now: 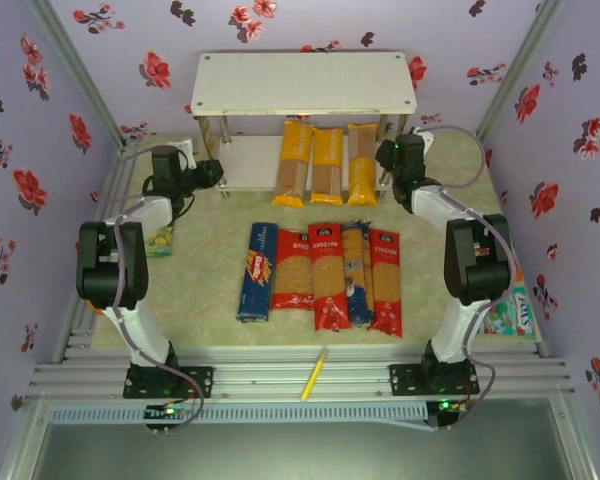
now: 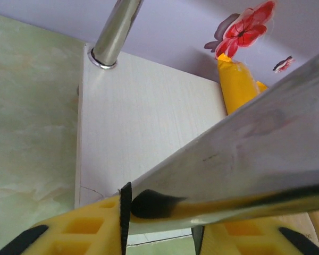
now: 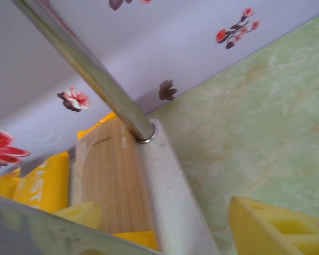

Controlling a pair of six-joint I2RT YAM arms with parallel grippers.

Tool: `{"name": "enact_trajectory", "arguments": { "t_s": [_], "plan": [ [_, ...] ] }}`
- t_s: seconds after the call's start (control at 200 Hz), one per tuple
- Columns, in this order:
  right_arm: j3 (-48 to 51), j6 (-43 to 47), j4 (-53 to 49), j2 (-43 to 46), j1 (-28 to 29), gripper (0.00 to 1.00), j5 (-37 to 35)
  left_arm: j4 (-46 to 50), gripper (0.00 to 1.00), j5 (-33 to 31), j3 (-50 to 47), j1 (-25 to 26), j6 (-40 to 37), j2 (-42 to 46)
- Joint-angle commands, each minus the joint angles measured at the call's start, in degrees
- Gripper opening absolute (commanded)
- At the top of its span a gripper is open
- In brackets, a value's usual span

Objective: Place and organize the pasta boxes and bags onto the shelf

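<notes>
Shelf: the white two-tier shelf (image 1: 300,85) stands at the far side of the table, and I have both arms reached out to its front corners.
Already shelved: three yellow bags (image 1: 328,165) lie side by side on the lower tier, toward its right end, which leaves about the left third bare for more.
Waiting: the blue box (image 1: 257,270), three red bags (image 1: 329,275) and a blue-ended bag (image 1: 355,272) lie in a tight row on the table, pointing lengthwise at the shelf and well apart from both grippers.
Left gripper: my left gripper (image 2: 159,234) straddles the front-left post (image 2: 244,159), low down by the lower board (image 2: 143,133). The post runs between the fingers, but I cannot tell whether the pads press on it.
Right gripper: my right gripper (image 3: 165,212) has its jaws apart with nothing pinched, at the right end of the lower board, just beside a shelved bag.
My read: I judge this as taking hold of the shelf to steady or shift it, not a pick. Most packs are not yet placed.
Off-task: the yellow pen (image 1: 315,375) lies on the near rail.
</notes>
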State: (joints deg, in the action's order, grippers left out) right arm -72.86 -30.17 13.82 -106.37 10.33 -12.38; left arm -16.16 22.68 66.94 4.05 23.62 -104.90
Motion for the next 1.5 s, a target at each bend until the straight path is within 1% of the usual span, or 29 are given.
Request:
{"name": "enact_trajectory", "arguments": {
  "t_s": [0.0,0.045,0.06,0.09,0.105,0.12,0.175,0.22,0.255,0.32,0.415,0.78,0.82,0.84,0.875,0.91,0.95,1.035,1.09,1.2,1.495],
  "plan": [
    [-1.9,-1.0,2.2,-1.3,-1.3,0.49,-0.6,-3.6,0.25,1.1,2.6,0.1,0.0,-2.1],
    [-1.9,-1.0,2.2,-1.4,-1.3,0.42,-0.1,-4.1,0.23,1.7,2.7,0.2,0.1,-2.4],
    [-1.9,-1.1,2.2,-1.4,-1.4,0.40,0.1,-4.3,0.20,2.0,2.7,0.1,0.1,-2.5],
    [-1.9,-1.1,2.0,-1.3,-1.4,0.36,0.4,-4.8,0.18,2.6,2.7,0.1,0.1,-2.6],
    [-1.7,-1.2,1.9,-1.4,-1.4,0.35,0.6,-5.0,0.17,2.8,2.7,0.1,0.3,-2.7],
    [-1.6,-1.2,1.9,-1.3,-1.5,0.33,0.7,-5.3,0.15,3.0,2.7,0.1,0.4,-2.8],
    [-1.4,-1.2,1.8,-1.1,-1.6,0.30,0.9,-6.3,0.13,3.6,2.5,0.1,0.8,-3.0],
    [-1.1,-1.3,1.7,-1.0,-1.7,0.28,1.2,-7.1,0.07,4.2,2.3,0.1,1.2,-3.3],
    [-0.9,-1.4,1.5,-0.9,-1.9,0.23,1.4,-7.9,0.00,4.4,2.1,0.2,1.5,-3.4],
    [-0.7,-1.3,1.3,-0.6,-2.2,0.16,2.3,-8.6,0.00,4.5,1.9,0.3,2.0,-3.6],
    [-0.2,-0.8,1.1,-0.1,-2.6,0.00,3.1,-8.8,0.00,4.3,1.3,0.4,2.0,-3.3],
    [2.2,1.1,0.0,3.0,-3.6,0.00,3.9,-10.1,0.00,1.2,-3.4,1.4,-1.0,2.3],
    [2.2,1.0,-0.3,3.1,-3.6,0.00,3.9,-10.9,0.10,0.6,-3.8,1.4,-1.1,2.6],
    [2.2,0.9,-0.5,3.1,-3.6,0.00,4.0,-11.5,0.20,0.2,-4.3,1.4,-1.1,2.8],
    [2.1,0.8,-0.7,3.1,-3.6,0.00,4.0,-12.7,0.32,-0.5,-4.9,1.4,-1.2,3.2],
    [2.2,0.5,-0.9,3.1,-3.6,0.00,4.1,-13.7,0.46,-0.9,-5.5,1.4,-1.3,3.6],
    [2.1,0.3,-1.1,3.1,-3.7,0.00,4.3,-14.9,0.56,-0.9,-5.9,1.4,-1.4,4.1],
    [1.8,0.1,-1.8,3.1,-3.7,0.00,4.3,-17.5,0.58,-0.4,-6.5,1.4,-1.4,5.0],
    [1.5,0.0,-2.3,3.1,-3.7,0.00,4.3,-18.6,0.61,-0.1,-6.4,1.6,-1.6,5.3],
    [0.8,0.2,-3.4,3.2,-3.7,0.00,4.7,-19.0,0.61,-0.9,-4.4,1.9,-2.7,4.4],
    [0.6,0.8,-4.7,4.4,-3.7,0.00,4.9,-19.1,0.61,-0.9,4.7,2.5,-2.9,-3.2]
  ]
}}
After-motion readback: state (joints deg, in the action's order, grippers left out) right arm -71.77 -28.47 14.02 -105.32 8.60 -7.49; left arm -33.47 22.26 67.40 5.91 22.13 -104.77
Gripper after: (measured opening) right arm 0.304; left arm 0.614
